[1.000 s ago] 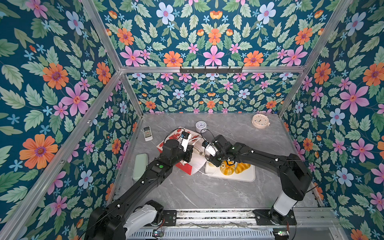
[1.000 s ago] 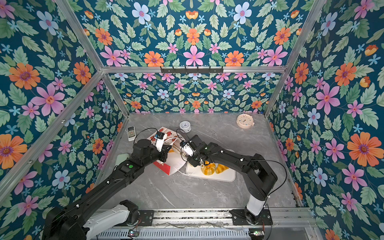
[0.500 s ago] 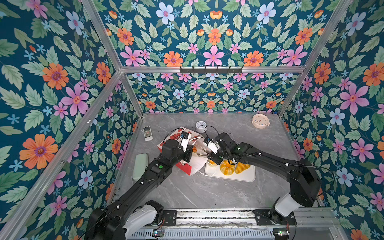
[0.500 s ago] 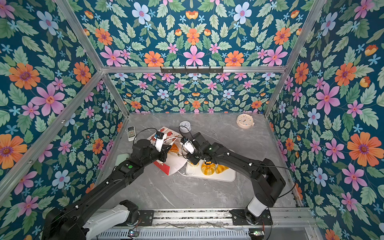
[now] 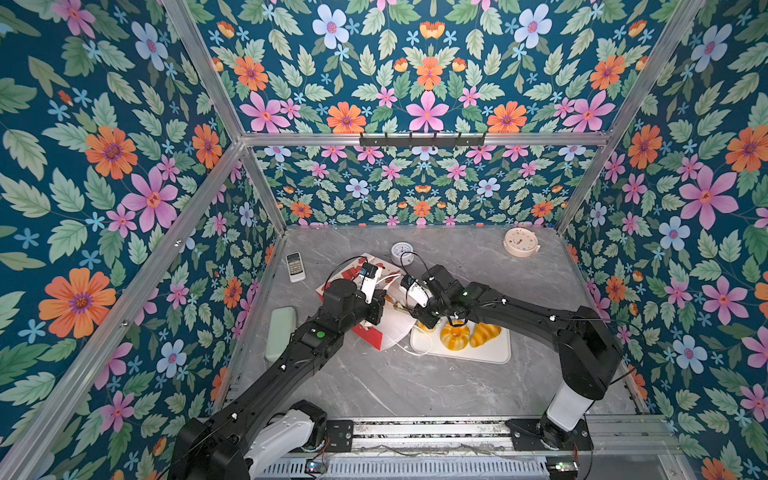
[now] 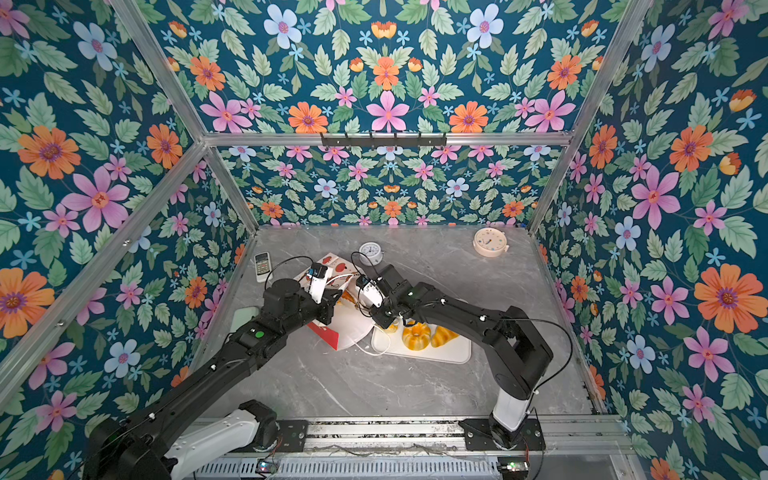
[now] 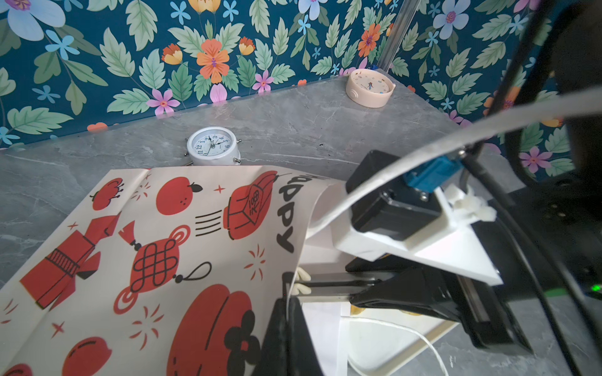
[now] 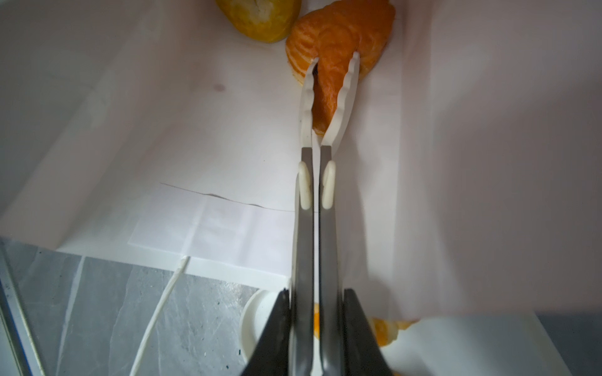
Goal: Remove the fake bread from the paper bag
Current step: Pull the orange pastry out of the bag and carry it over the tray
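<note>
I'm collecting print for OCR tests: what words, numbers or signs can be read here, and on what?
"Happy": black letters on the paper bag, seen turned.
"12", "1", "2", "3" and on round: hour numerals on the white alarm clock.
Red lantern print on the bag: characters too small.
Pink clock, remote control: too small to read.

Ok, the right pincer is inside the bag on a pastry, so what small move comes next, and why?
Probably draw the right pincer straight back out of the bag, toward the tray. Its tips are shut on the pastry inside, and the left pincer grips the bag's upper edge, so the mouth looks open enough for the way out.
</note>
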`<state>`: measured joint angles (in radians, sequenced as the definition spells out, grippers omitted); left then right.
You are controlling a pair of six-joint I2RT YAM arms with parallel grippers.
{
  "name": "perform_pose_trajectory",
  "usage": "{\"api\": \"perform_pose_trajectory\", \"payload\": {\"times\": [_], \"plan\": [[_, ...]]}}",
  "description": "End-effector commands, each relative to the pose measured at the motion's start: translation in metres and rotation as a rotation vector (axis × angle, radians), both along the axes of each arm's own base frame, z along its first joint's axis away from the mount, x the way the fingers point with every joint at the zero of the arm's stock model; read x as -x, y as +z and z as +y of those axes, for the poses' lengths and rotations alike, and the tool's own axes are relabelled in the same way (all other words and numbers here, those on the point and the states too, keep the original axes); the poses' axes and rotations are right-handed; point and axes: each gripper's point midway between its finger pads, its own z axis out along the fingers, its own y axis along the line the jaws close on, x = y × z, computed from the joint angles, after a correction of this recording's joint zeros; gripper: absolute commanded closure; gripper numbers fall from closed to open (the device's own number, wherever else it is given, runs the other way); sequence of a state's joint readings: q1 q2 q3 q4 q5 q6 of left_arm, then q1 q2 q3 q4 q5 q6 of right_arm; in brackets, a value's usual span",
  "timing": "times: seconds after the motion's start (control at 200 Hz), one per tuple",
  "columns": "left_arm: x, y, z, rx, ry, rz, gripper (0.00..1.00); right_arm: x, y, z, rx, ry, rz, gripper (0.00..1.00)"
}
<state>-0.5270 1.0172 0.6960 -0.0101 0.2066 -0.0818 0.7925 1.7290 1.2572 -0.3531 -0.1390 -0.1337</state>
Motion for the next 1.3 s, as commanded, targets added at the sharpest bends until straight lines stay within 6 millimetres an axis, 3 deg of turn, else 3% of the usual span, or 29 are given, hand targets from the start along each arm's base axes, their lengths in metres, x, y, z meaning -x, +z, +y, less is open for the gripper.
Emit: {"api": "perform_pose_trajectory", "payload": {"times": [0.0, 0.145, 0.17, 0.395, 0.68, 0.99, 1.085, 1.295], "plan": [[-0.003, 0.006, -0.003, 0.021, -0.003, -0.028, 1.00, 0.001, 0.011, 0.000, -0.020, 0.007, -0.015, 0.91], [-0.004, 0.004, -0.003, 0.026, 0.001, -0.027, 1.00, 0.009, 0.017, -0.007, -0.017, 0.006, -0.001, 0.95], [-0.004, 0.004, -0.002, 0.026, 0.004, -0.026, 1.00, 0.011, 0.031, -0.009, -0.040, 0.002, -0.022, 0.95], [-0.009, 0.001, 0.001, 0.017, 0.034, -0.023, 1.00, 0.042, 0.050, -0.033, -0.049, 0.002, 0.025, 0.95], [-0.018, 0.005, 0.004, 0.028, 0.083, -0.040, 1.00, 0.087, 0.056, -0.077, -0.044, -0.078, 0.123, 0.94], [-0.027, 0.001, 0.009, 0.026, 0.133, -0.041, 1.00, 0.129, 0.091, -0.133, -0.181, -0.257, 0.106, 0.92], [-0.027, 0.002, 0.009, 0.031, 0.136, -0.044, 1.00, 0.131, 0.096, -0.148, -0.178, -0.311, 0.083, 0.91], [-0.025, 0.006, 0.010, 0.039, 0.133, -0.054, 1.00, 0.117, 0.081, -0.179, -0.063, -0.469, 0.030, 0.90]]}}
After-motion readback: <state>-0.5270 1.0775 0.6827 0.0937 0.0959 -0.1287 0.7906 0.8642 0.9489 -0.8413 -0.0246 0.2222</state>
